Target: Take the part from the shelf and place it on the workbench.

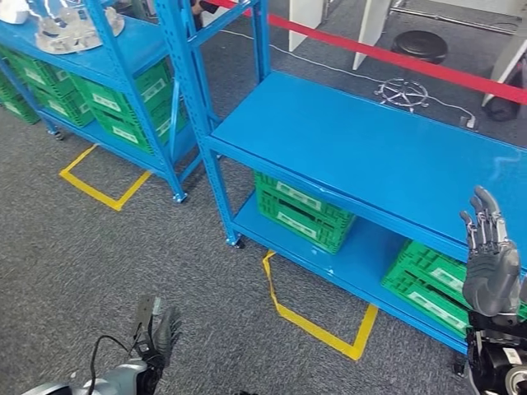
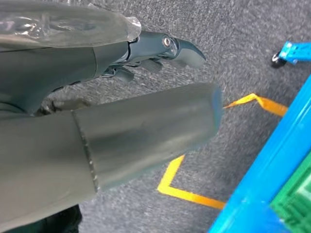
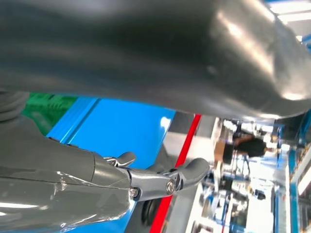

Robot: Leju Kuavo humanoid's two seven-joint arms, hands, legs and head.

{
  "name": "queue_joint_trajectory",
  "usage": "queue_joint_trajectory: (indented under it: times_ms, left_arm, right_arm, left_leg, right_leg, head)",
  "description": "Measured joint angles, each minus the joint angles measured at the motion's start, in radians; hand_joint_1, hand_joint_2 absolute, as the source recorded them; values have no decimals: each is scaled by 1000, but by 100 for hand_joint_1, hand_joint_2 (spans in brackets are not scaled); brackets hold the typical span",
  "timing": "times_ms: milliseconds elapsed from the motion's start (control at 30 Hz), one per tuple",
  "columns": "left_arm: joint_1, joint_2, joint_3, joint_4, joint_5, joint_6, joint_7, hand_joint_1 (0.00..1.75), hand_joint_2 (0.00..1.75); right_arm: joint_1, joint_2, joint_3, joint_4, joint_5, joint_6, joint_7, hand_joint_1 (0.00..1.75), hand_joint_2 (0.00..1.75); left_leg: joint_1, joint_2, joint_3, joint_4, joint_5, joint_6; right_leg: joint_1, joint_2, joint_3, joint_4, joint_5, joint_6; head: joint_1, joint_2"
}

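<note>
I see green crates [image 1: 302, 210] sitting low under the blue rack, yellow floor tape [image 1: 323, 325] on the grey carpet just before them, a red barrier strip [image 1: 398, 59] beyond.

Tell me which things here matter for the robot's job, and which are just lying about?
For the job:
silver parts on the far shelf
near blue bench
left hand, empty
right hand, empty

Lying about:
green crates
yellow floor tape
red barrier
black stool
</note>
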Motion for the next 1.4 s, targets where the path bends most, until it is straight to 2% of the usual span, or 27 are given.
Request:
queue_joint_trajectory:
  times_ms: [33, 67, 100, 133, 200, 233, 267, 300, 333, 400, 433, 467, 500, 533, 567, 600, 633, 667, 700, 733, 867, 1167, 1400]
  left_arm:
    - [3, 0, 0, 0, -1, 0, 0, 0, 0]
    - [4, 0, 0, 0, -2, 0, 0, 0, 0]
    - [4, 0, 0, 0, -3, 0, 0, 0, 0]
    - [3, 1, 0, 0, -4, 0, 0, 0, 0]
    - [0, 2, 0, 0, -5, 0, 0, 0, 0]
    - [-1, 3, 0, 0, -6, 0, 0, 0, 0]
    - [-2, 2, 1, 0, -6, 0, 0, 0, 0]
    - [-3, 0, 1, 0, -6, 0, 0, 0, 0]
    - [-4, -1, 1, 0, -6, 0, 0, 0, 0]
    - [-7, -3, 2, 0, -6, 1, 0, 0, 0]
    - [-7, -2, 2, 0, -6, 1, -1, 0, 0]
    - [-5, -2, 2, 0, -6, 2, -1, 0, 0]
    - [-2, -2, 2, 0, -6, 4, -1, 0, 0]
    - [0, -1, 2, 0, -6, 6, -1, 0, 0]
    - [2, -1, 2, 0, -6, 8, -2, 0, 0]
    - [2, -2, 2, 0, -6, 9, -2, 0, 0]
    - [2, -3, 2, 0, -6, 10, -2, 0, 0]
    - [1, -3, 2, 0, -6, 10, -3, 0, 0]
    - [1, -4, 2, 0, -6, 10, -3, 0, 0]
    - [1, -4, 2, 0, -6, 10, -3, 0, 0]
    - [2, -3, 2, 0, -6, 10, -3, 0, 0]
    - [0, -3, 2, 0, -6, 25, -4, 0, 0]
    - [0, -3, 2, 0, -9, 47, -19, 0, 0]
  right_arm:
    - [0, 0, 0, 1, 0, 0, 1, 0, 0]
    - [1, 0, 0, 3, -1, 0, 2, 0, 0]
    - [1, 1, 0, 4, -1, 0, 2, 0, 0]
    - [1, 2, 0, 4, -2, 1, 2, 0, 0]
    - [1, 3, 0, 4, -2, 1, 2, 0, 0]
    - [1, 3, 0, 4, -2, 1, 2, 0, 0]
    - [1, 4, 0, 4, -2, 1, 2, 0, 0]
    - [2, 4, 0, 4, -2, 1, 2, 0, 0]
    - [3, 4, -1, 4, -2, 1, 2, 0, 0]
    - [1, 4, -2, 5, -2, 1, 0, 0, 0]
    - [0, 4, -3, 6, -3, 1, -1, 0, 0]
    - [0, 4, -3, 8, -3, 2, -2, 0, 0]
    - [1, 4, -4, 10, -4, 2, -4, 0, 0]
    - [3, 4, -4, 11, -5, 3, -7, 0, 0]
    - [4, 4, -4, 12, -5, 4, -11, 0, 0]
    - [4, 4, -4, 13, -6, 5, -14, 0, 0]
    - [4, 4, -5, 13, -6, 6, -16, 0, 0]
    - [4, 4, -5, 13, -6, 6, -18, 0, 0]
    - [3, 4, -6, 13, -6, 7, -19, 0, 0]
    - [3, 4, -6, 13, -6, 7, -19, 0, 0]
    - [4, 5, -6, 13, -6, 7, -20, 0, 0]
    - [4, 5, -6, 15, -6, 8, -20, 0, 0]
    - [5, 5, -7, 16, -2, 9, -20, 0, 0]
  left_leg:
    - [0, -4, -21, 25, 5, 2]
    - [-1, -7, -24, 14, 27, 5]
    - [-1, -13, -7, -38, 65, 10]
    - [-1, -28, 22, -110, 106, 15]
    - [1, -65, 72, -233, 157, 22]
    - [1, -75, 83, -259, 164, 25]
    - [0, -72, 87, -267, 163, 28]
    - [1, -60, 89, -271, 164, 33]
    - [1, -51, 92, -275, 165, 38]
    - [5, -36, 99, -286, 169, 48]
    - [4, -30, 101, -287, 169, 50]
    - [4, -25, 101, -288, 168, 52]
    - [4, -19, 102, -287, 167, 52]
    - [4, -14, 102, -287, 166, 52]
    - [4, -10, 104, -287, 164, 51]
    - [4, -7, 107, -287, 163, 49]
    - [4, -6, 110, -287, 161, 46]
    - [2, -4, 113, -286, 159, 43]
    - [1, -4, 114, -286, 157, 38]
    - [-2, -3, 113, -283, 155, 35]
    - [-6, 0, 112, -282, 157, 50]
    - [-5, 1, 120, -301, 166, 29]
    - [-5, 1, 120, -302, 166, 23]
  right_leg:
    - [1, 15, 1, 0, 0, -1]
    - [1, 30, 1, 0, 0, -1]
    - [1, 45, 3, 0, 0, -1]
    - [1, 58, 4, 0, 0, -1]
    - [3, 83, 1, 4, -2, 4]
    - [2, 93, -2, 5, -2, 8]
    - [1, 104, -4, 5, -2, 14]
    - [-1, 113, -7, 3, -3, 20]
    - [-1, 106, -10, 7, -7, 25]
    - [0, 58, -37, 63, -45, 35]
    - [-1, 26, -63, 123, -77, 39]
    - [-4, 5, -96, 197, -111, 44]
    - [-7, -4, -126, 261, -134, 48]
    - [-10, -8, -142, 296, -139, 51]
    - [-12, -10, -138, 290, -125, 53]
    - [-13, -11, -113, 240, -93, 53]
    - [-13, -14, -74, 163, -55, 51]
    - [-11, -17, -36, 90, -30, 48]
    - [-8, -19, -5, 35, -16, 43]
    - [-7, -20, 11, 3, -12, 40]
    - [-6, -15, 19, -8, -14, 37]
    - [-4, -15, 18, -8, -15, 24]
    - [-4, -14, 19, -8, -15, 24]
  head:
    - [0, 0]
    - [-1, 0]
    - [-1, 0]
    - [-2, 0]
    - [-2, 0]
    - [-1, 0]
    - [-1, 0]
    - [0, 0]
    - [0, 0]
    - [8, 0]
    - [13, 0]
    - [17, 0]
    - [17, 0]
    - [17, 0]
    - [17, 0]
    - [17, 0]
    - [18, 0]
    - [18, 0]
    - [17, 0]
    - [17, 0]
    - [13, 0]
    - [12, 0]
    - [12, 0]
